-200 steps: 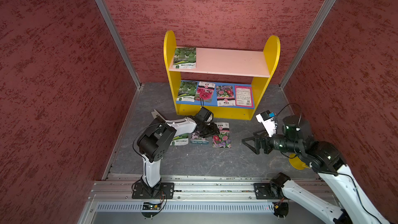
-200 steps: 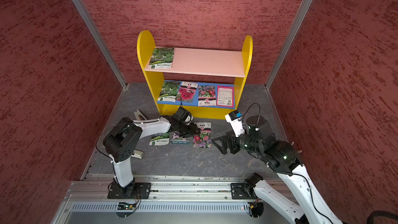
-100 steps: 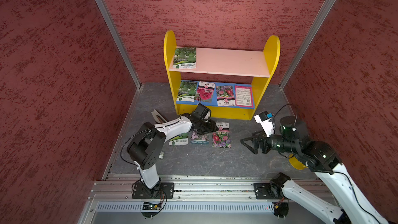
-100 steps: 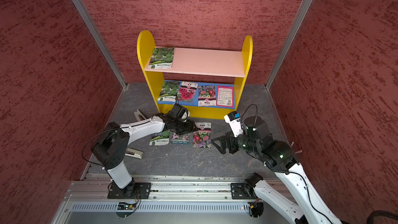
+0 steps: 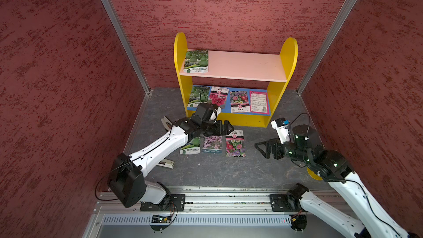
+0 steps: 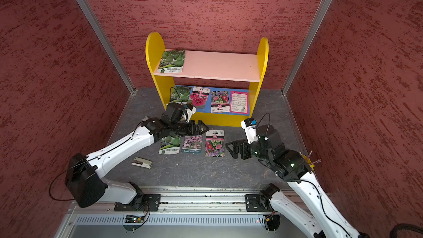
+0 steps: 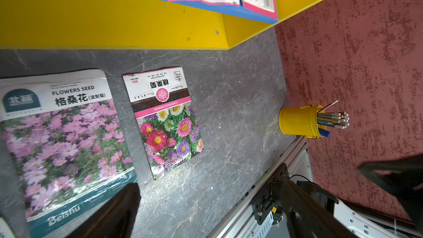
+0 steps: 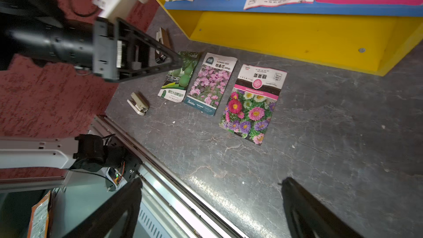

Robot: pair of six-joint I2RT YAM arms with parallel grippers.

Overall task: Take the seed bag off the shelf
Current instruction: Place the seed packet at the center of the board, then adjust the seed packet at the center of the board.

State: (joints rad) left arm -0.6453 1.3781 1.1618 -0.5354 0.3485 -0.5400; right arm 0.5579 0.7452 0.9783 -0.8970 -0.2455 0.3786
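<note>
Before the shelf (image 5: 289, 49), the left gripper (image 5: 226, 127) hangs wide open, empty. Nearest seed bag (image 5: 218, 98) lies below it on the floor, lengthwise 12-to-6. Right gripper (image 5: 261, 149), equally spread and empty, sits farther off.

I get both top views from high above the near side, facing the far shelf (image 5: 247, 67); my wrist cameras sit low, both catching the mixed-flower seed packet (image 7: 168, 122).

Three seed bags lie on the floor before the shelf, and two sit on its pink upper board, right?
No: the pink upper board holds only one seed bag, as both top views show. The rest stands.
</note>
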